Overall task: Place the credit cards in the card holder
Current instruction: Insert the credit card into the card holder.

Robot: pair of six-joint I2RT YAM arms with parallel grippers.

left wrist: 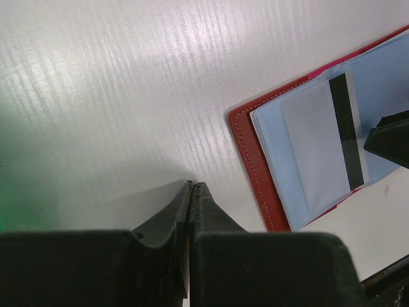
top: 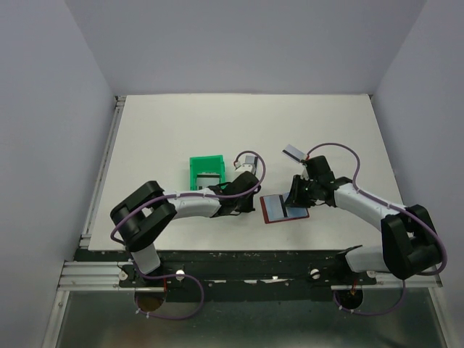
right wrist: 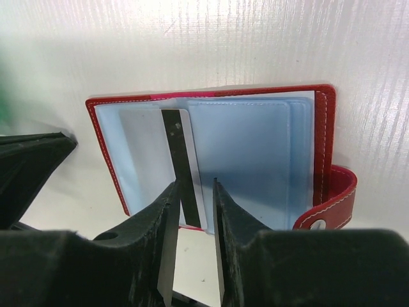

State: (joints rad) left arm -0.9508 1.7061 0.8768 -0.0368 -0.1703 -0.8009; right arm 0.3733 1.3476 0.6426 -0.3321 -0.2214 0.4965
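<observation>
Lying open, the card holder [right wrist: 255,160] carries 1 credit card [right wrist: 144,153]; right claw [right wrist: 193,185] parted above it; left claw [left wrist: 192,184] closed at 9 o'clock.

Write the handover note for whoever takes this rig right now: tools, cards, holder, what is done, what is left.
Left tool: shut, empty, low over the table beside the card holder.
Right tool: open, over the holder's middle, its fingers either side of the inserted card's dark stripe.
Done: holder lies open with that card in a sleeve; whether it is fully seated, cannot tell.
To do: loose card on the table beyond the right arm; another seems to lie in the green tray.
</observation>
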